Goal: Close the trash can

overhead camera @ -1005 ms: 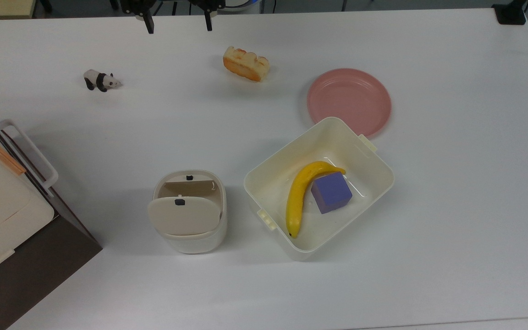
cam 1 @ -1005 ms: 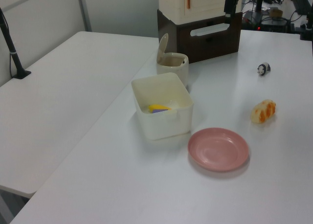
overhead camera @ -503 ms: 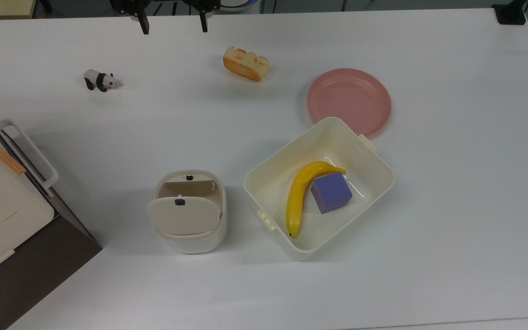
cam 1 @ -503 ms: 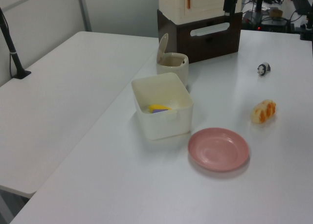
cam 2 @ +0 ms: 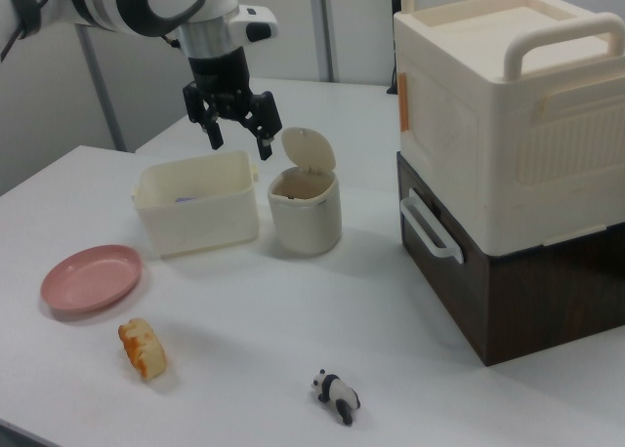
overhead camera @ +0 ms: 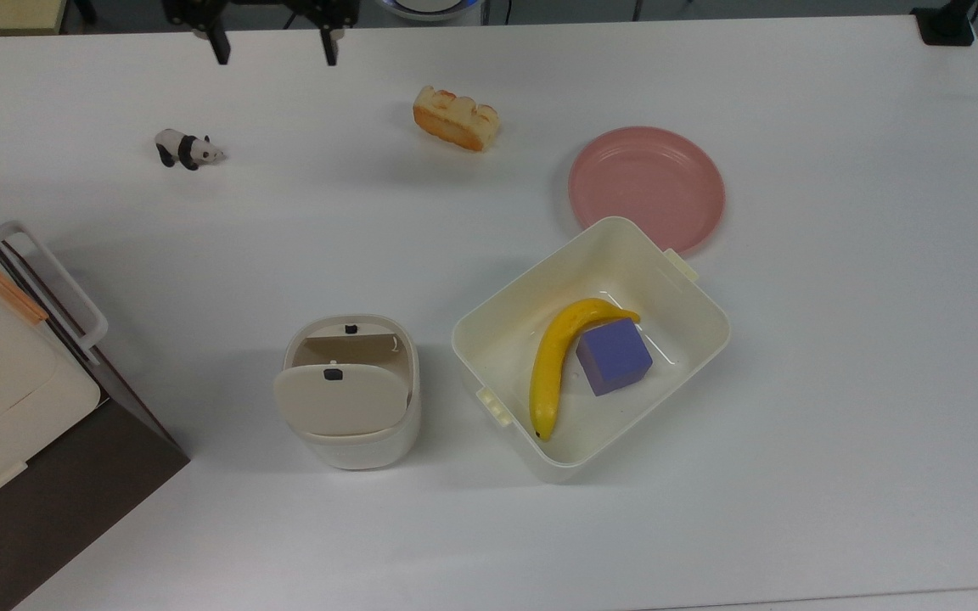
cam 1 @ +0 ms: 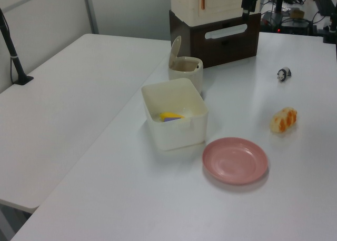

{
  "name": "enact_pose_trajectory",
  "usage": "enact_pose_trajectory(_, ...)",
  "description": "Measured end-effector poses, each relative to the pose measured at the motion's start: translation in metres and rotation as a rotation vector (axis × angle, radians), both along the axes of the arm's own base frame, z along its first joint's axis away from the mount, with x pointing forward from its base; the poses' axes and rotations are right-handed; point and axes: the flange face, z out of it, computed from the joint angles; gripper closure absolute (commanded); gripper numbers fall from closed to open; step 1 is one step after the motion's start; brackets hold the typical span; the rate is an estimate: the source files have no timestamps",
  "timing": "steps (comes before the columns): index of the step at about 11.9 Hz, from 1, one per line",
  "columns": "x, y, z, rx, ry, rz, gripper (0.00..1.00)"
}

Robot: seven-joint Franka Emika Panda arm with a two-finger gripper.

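my gripper (cam 2: 237,132) hangs above the worktop (overhead camera: 837,339) with its fingers spread, holding nothing. the trash can (overhead camera: 353,424) stands with its lid (cam 2: 309,149) up.

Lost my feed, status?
Gripper open, raised, holding nothing. Trash can lid upright, open. Nothing obstructing the lid.

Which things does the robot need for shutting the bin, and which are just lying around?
Needed: the trash can with its lid up; the open gripper.

Just lying around: tub with banana and purple cube, pink plate, bread, toy panda.
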Motion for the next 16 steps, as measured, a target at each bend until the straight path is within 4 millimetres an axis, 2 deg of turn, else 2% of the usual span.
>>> enact_pose_trajectory(7,0.007,-0.004,-0.015,0.006,0.023,0.001,0.0)
enact_pose_trajectory(16,0.008,-0.004,-0.015,0.006,0.022,0.002,0.0)
